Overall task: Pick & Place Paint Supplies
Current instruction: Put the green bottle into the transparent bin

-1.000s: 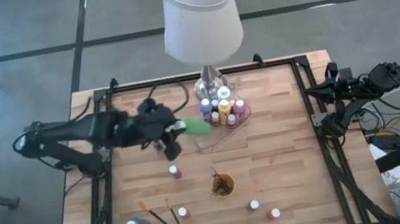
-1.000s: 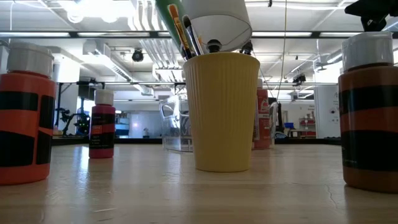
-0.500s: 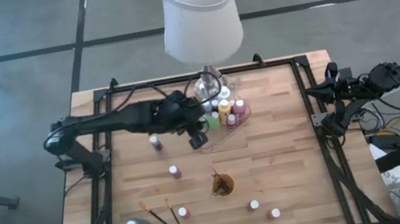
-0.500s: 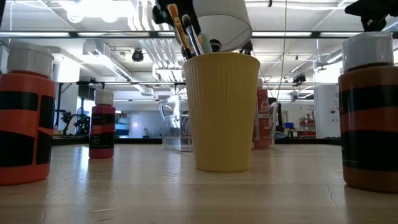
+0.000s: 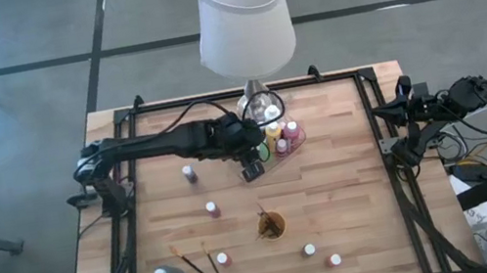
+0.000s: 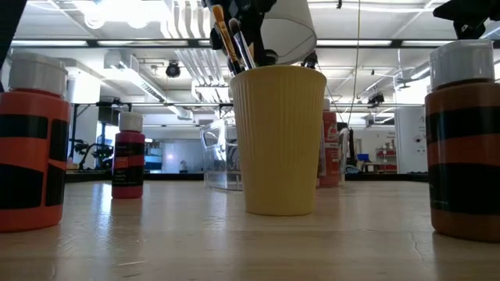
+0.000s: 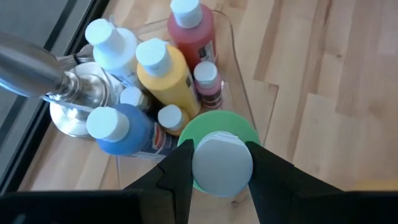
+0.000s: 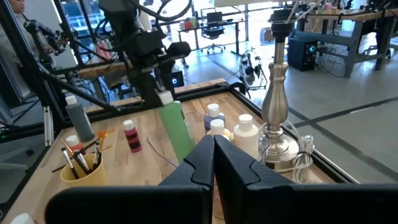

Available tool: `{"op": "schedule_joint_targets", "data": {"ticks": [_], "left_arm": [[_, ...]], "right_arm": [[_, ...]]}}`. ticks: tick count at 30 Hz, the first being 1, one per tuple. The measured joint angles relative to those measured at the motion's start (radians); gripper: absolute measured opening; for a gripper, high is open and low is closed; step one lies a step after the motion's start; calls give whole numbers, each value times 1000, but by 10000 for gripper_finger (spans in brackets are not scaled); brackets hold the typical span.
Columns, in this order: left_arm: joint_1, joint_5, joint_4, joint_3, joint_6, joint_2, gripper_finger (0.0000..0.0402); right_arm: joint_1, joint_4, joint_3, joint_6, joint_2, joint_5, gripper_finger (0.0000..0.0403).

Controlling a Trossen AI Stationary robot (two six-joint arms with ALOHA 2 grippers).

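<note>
The green paint bottle (image 7: 222,155) hung cap-up in the left gripper (image 7: 217,171), its fingers clamped on either side of the white cap, directly above the near corner of the clear tray (image 7: 245,106) beside the lamp base (image 7: 74,109).

The tray was crowded — a yellow bottle (image 7: 168,78), a red bottle (image 7: 193,31), a blue bottle (image 7: 121,127) and about four more, roughly seven in all. Judged risk: a descent slightly off-line would set the green bottle on the tray rim or a neighbouring cap, tipping it or toppling the others.

Outside the tray, about six bottles stood loose on the table (image 5: 350,178), two brushes (image 5: 204,265) lay flat, and several more stood in the cup (image 5: 271,224). The right gripper (image 8: 213,163) rested pressed together at the table's right edge.
</note>
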Motion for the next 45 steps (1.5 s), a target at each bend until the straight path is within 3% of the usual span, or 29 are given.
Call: {"op": "schedule_joint_targets", "data": {"ticks": [32,45], "left_arm": [[124,183,137,8,110,154,131],[133,200,173,20,164,189,140]], "right_arm": [[0,0,0,0,0,0,8],[0,0,0,0,0,0,8]]}}
